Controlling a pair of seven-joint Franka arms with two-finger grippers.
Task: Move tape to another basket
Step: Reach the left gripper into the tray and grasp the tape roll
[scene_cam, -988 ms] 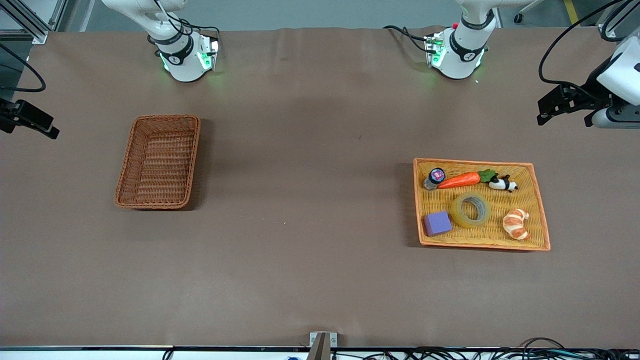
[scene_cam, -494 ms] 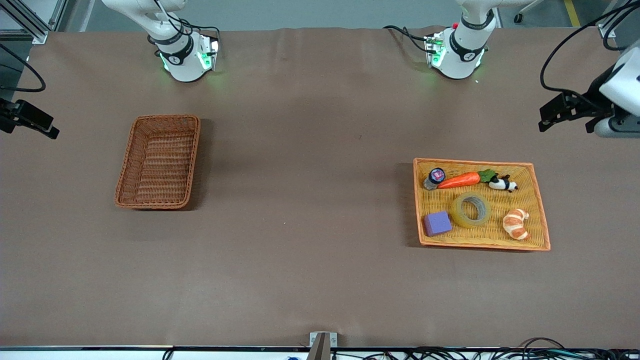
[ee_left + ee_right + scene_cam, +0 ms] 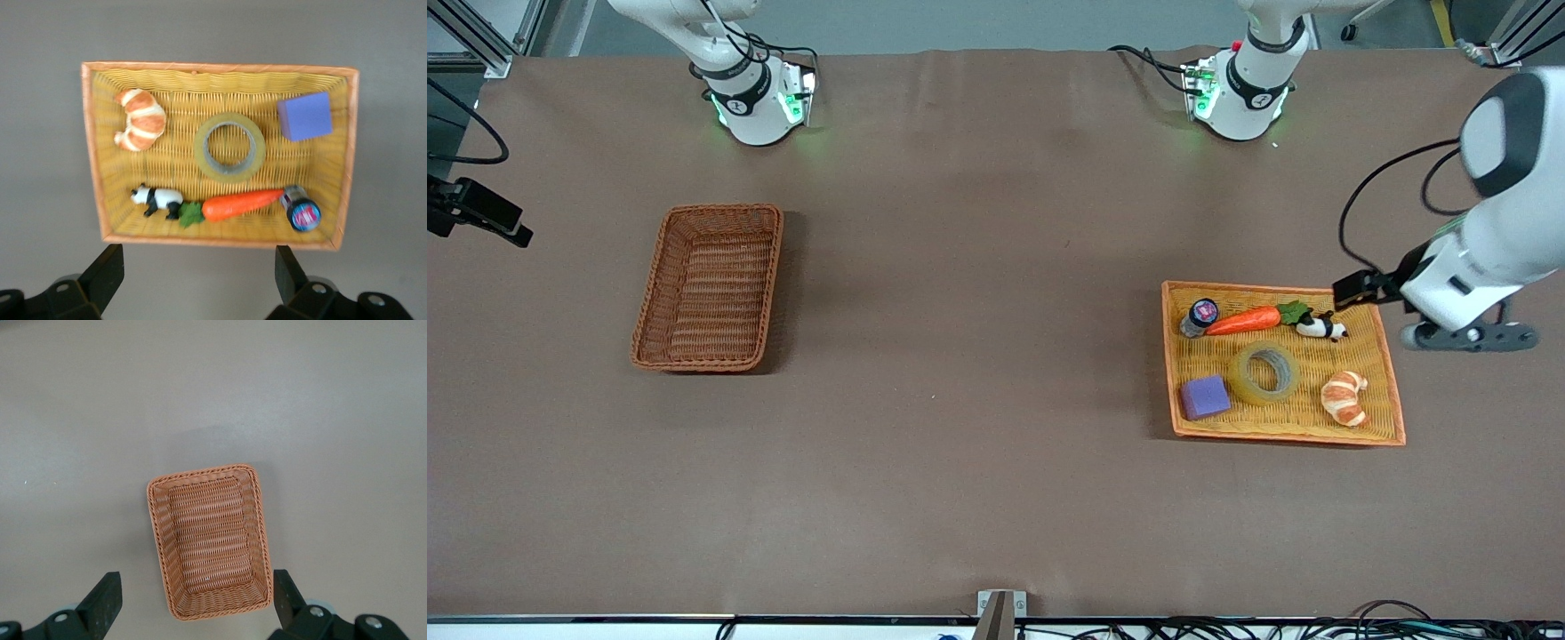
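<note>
**Desk:** What's in front of you, biggest first?

**Me:** I see the brown tabletop (image 3: 978,444) first. Toward the left arm's end lies the wide yellow-orange woven tray (image 3: 1390,391), and toward the right arm's end the deep reddish-brown basket (image 3: 649,302), with nothing in it.

**Desk:** And the arms?

**Me:** My left pincer (image 3: 197,283) hangs high, just off the tray edge that lies farthest from the front camera. In its wrist view I see both fingers spread wide with nothing between them. My right arm waits: its pincer (image 3: 193,607) sits up over the tabletop beside the basket, also spread wide and holding nothing.

**Desk:** Where's the tape?

**Me:** The tape (image 3: 1264,372) lies flat in the middle of the tray, apart from both pincers. Beside it, I see a croissant (image 3: 1345,397) and a purple block (image 3: 1205,396), one on each side, the croissant nearer the left arm's end. Farther from the front camera than the tape runs a row: a carrot (image 3: 1243,320), a small panda figure (image 3: 1321,327) and a little bottle with a patterned cap (image 3: 1200,316).
</note>
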